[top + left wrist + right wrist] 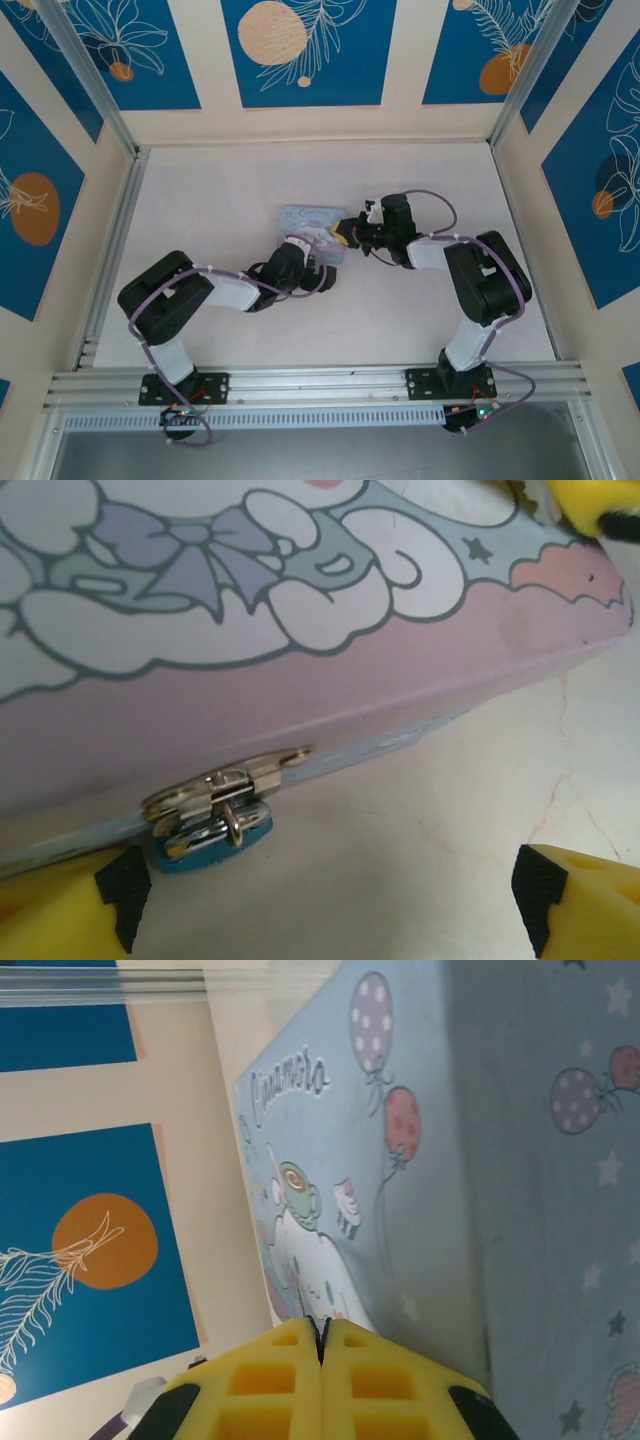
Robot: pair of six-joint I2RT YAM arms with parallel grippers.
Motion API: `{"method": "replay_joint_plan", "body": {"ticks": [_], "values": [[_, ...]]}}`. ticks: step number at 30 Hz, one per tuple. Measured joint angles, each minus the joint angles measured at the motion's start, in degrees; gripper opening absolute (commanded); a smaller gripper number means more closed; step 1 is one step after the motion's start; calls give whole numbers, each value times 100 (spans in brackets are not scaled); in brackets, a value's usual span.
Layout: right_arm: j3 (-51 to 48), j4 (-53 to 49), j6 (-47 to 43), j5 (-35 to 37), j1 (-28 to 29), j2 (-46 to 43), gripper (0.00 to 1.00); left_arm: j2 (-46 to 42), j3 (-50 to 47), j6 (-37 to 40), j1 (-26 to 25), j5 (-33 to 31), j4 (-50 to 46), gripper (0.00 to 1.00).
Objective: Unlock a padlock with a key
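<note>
Yellow fingers point(60, 915) of your left gripper point(330, 900) are spread wide, low over the white table point(480, 810). The padlock point(212, 840) sits between them, nearer the left finger and not touched by either. It hangs from the silver hasp point(225, 785) on the front edge of the pastel cartoon tin point(300, 680), which blocks everything behind it. Further right, your right gripper point(322, 1345) is over the tin lid, fingers pressed together. You can't tell if the key is pinched.
</note>
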Motion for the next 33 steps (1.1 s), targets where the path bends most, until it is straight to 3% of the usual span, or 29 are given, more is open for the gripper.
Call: {"method": "replay_joint_plan", "body": {"ticks": [7,15,26,30,33], "values": [[68,144,9,-44,-57,111,0,243,57,-105,4,66,514,85],[66,149,9,-42,-72,111,0,393,22,-866,48,426,1342,81],[66,144,9,-39,-72,111,0,804,9,-1598,83,461,2068,73],[68,144,9,-39,-72,111,0,879,9,-1716,81,356,2192,68],[68,144,9,-39,-72,111,0,916,9,-1781,81,249,2218,57]]}}
